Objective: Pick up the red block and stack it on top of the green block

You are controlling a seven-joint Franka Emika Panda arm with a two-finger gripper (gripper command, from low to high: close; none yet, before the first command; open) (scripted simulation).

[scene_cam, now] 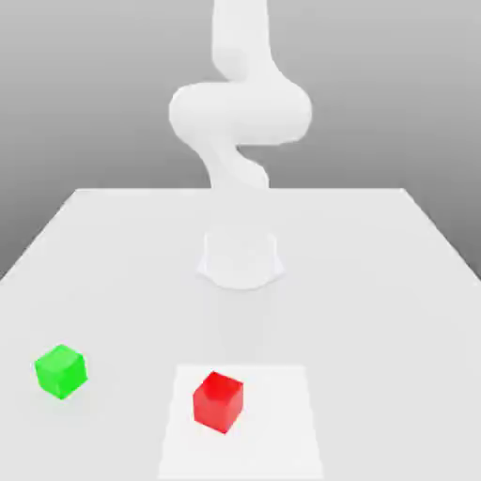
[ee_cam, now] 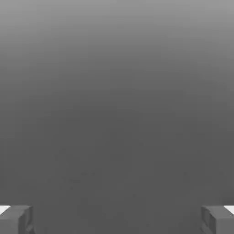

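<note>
Two fingertips (ee_cam: 17, 220) of end effector (ee_cam: 117, 220) spread wide; red block (scene_cam: 218, 403) well apart from it.

- We saw a red block (scene_cam: 218, 402) with smooth, flat faces and a plastic look, faintly shaded on top.
- We found the green block (scene_cam: 61, 372) just as smooth and plastic-looking.
- We noted a smooth, pale tabletop (scene_cam: 376, 310), matt in look.
- We saw smooth white casing on the arm (scene_cam: 240, 113).
- We made out matt grey fingertips (ee_cam: 18, 220) on the end effector (ee_cam: 117, 220).
</note>
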